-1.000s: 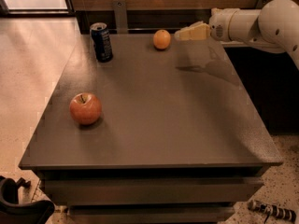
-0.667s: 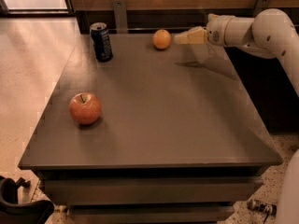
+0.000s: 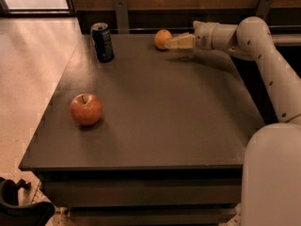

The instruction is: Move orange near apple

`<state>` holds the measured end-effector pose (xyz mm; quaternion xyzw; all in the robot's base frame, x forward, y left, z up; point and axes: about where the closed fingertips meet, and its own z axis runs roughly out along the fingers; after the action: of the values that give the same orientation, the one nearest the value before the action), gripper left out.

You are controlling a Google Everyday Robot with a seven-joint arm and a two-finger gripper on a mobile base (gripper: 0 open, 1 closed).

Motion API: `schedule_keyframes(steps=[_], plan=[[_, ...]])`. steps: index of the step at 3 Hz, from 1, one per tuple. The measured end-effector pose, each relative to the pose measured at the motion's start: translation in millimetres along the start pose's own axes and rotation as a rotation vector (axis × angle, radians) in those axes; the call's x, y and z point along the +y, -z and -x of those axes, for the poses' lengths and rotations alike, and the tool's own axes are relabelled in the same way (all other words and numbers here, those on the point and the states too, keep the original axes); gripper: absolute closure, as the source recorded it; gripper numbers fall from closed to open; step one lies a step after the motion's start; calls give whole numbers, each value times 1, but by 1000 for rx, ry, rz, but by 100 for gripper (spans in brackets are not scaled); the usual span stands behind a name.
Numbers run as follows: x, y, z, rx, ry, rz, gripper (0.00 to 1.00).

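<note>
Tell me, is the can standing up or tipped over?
Standing up: the can rests on its base, top facing up. The gripper is beside the orange.

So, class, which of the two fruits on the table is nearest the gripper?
The orange, at the far edge of the table, right beside the gripper. The bigger red apple lies far off, near the front left.

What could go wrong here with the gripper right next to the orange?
1. The orange sits at the table's far edge. A glancing touch from the gripper, close beside it, could roll it off the back.
2. The can stands near the route toward the apple, so a low sweep might tip it.
</note>
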<state>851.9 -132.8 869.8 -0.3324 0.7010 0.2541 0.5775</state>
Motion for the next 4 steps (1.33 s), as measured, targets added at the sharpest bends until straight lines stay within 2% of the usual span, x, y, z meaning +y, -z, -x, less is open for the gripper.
schedule_keyframes(steps=[2,4], plan=[[33,-31,14,33,-25,18,0],[50,-55,-2,57,-59,46,0]])
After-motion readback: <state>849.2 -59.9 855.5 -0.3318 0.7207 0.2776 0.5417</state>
